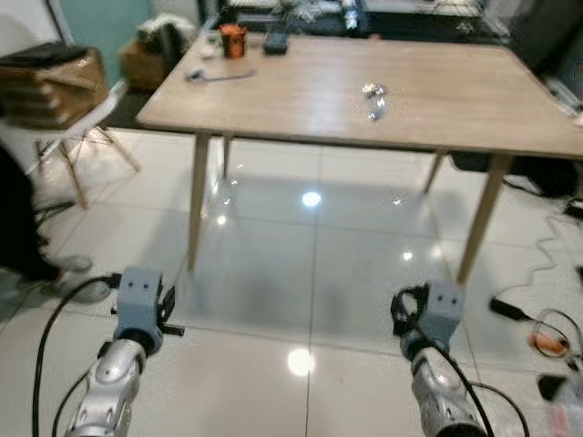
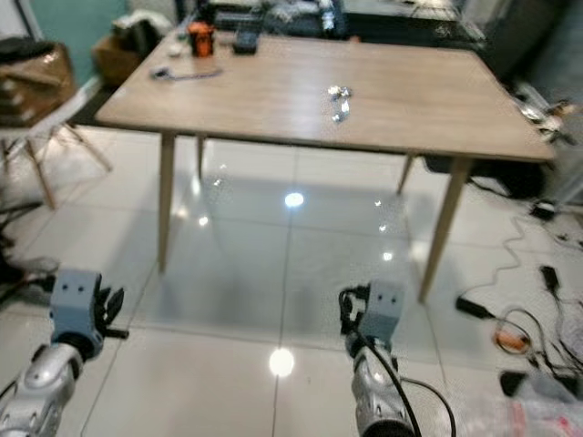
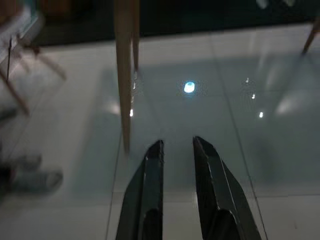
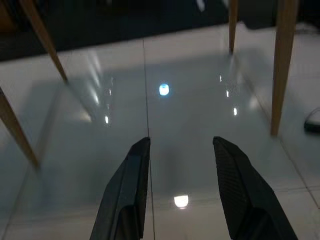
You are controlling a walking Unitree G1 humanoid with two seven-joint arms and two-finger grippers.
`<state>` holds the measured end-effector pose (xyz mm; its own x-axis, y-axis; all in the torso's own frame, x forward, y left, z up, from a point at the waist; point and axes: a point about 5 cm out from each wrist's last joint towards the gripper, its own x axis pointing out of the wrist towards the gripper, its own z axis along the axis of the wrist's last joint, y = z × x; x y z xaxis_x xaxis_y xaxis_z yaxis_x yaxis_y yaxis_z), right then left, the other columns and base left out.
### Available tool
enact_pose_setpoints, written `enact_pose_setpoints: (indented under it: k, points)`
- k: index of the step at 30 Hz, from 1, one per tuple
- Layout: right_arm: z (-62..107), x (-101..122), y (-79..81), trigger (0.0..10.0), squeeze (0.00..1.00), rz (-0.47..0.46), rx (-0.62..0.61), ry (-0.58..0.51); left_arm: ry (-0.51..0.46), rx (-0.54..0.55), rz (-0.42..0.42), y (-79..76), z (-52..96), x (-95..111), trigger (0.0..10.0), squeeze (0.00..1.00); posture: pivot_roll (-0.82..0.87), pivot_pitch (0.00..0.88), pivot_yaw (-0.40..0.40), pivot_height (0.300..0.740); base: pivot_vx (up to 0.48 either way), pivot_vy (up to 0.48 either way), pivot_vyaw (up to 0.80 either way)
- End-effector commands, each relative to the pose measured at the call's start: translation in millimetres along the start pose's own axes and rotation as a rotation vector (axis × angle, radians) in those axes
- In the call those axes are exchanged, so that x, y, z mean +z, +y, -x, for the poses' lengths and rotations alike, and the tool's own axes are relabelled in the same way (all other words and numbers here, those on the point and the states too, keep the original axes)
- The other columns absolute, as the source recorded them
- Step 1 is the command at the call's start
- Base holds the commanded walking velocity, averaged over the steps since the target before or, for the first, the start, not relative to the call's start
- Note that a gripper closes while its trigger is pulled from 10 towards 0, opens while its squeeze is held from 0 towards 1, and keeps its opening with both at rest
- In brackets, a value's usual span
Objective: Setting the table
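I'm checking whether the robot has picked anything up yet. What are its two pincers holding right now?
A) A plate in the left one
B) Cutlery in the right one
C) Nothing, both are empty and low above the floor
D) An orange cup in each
C: the left pincer and the right pincer have bare floor between their fingers, short of the table.

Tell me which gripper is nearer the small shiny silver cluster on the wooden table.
Right. The right gripper hangs low over the floor, almost straight before the silver cluster; the left gripper, equally low, sits far off to the cluster's left.
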<state>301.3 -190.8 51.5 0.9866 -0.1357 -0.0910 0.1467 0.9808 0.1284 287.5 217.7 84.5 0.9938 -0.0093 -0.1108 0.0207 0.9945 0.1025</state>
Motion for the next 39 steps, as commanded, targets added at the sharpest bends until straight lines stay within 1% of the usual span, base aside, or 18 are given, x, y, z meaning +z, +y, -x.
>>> enact_pose_setpoints:
  k: [1,2,3,4,7,9,13,18,22,25,39]
  points:
    - [-4.1,20,5.2,10.0,0.00,0.005,0.017,-0.089,-0.045,0.000,0.005,-0.6,-3.3,17,10.0,0.00,0.04,0.030,0.089,0.740,0.000,0.000,-0.78]
    - [-4.7,24,6.3,10.0,0.00,0.008,0.022,-0.108,-0.053,-0.001,0.005,-0.9,-3.8,19,10.0,0.00,0.04,0.030,0.089,0.740,0.000,0.000,-0.78]
    - [-5.8,35,10.0,10.0,0.00,0.017,0.040,-0.154,-0.071,-0.005,0.007,-2.0,-5.1,25,10.0,0.00,0.04,0.030,0.089,0.740,0.000,0.000,-0.78]
    - [-5.8,35,10.0,10.0,0.00,0.017,0.040,-0.154,-0.071,-0.005,0.007,-2.0,-5.1,25,10.0,0.00,0.04,0.030,0.089,0.740,0.000,0.000,-0.78]
    - [-6.6,79,23.6,10.0,0.00,0.005,0.086,-0.309,-0.126,-0.014,0.020,-5.9,-7.8,44,10.0,0.00,0.04,0.032,0.090,0.740,0.000,0.000,-0.78]
    - [-6.3,83,24.9,10.0,0.00,0.007,0.091,-0.324,-0.129,-0.015,0.021,-6.6,-7.7,45,10.0,0.00,0.04,0.034,0.088,0.740,0.000,0.000,-0.78]
    - [-5.1,98,31.0,10.0,0.00,0.004,0.107,-0.369,-0.139,-0.016,0.026,-10.0,-5.5,51,10.0,0.00,0.04,0.036,0.083,0.740,0.000,0.000,-0.78]
    - [-3.0,100,33.3,10.0,0.00,0.000,0.112,-0.367,-0.155,-0.006,0.030,-10.5,-3.4,55,10.0,0.00,0.04,0.038,0.079,0.740,0.000,0.000,-0.78]
    - [0.3,101,40.2,10.0,0.00,-0.014,0.146,-0.360,-0.164,0.031,0.032,-8.8,-5.6,59,10.0,0.00,0.04,0.039,0.075,0.740,0.480,0.000,0.00]
    - [2.9,102,44.0,10.0,0.00,-0.014,0.157,-0.354,-0.170,0.028,0.035,-11.3,-6.9,62,10.0,0.00,0.04,0.040,0.075,0.740,0.480,0.000,0.00]
    - [5.3,101,43.7,10.0,0.00,-0.007,0.161,-0.327,-0.160,0.032,0.038,-11.8,-5.0,63,10.0,0.00,0.04,0.045,0.072,0.740,0.480,0.000,0.00]
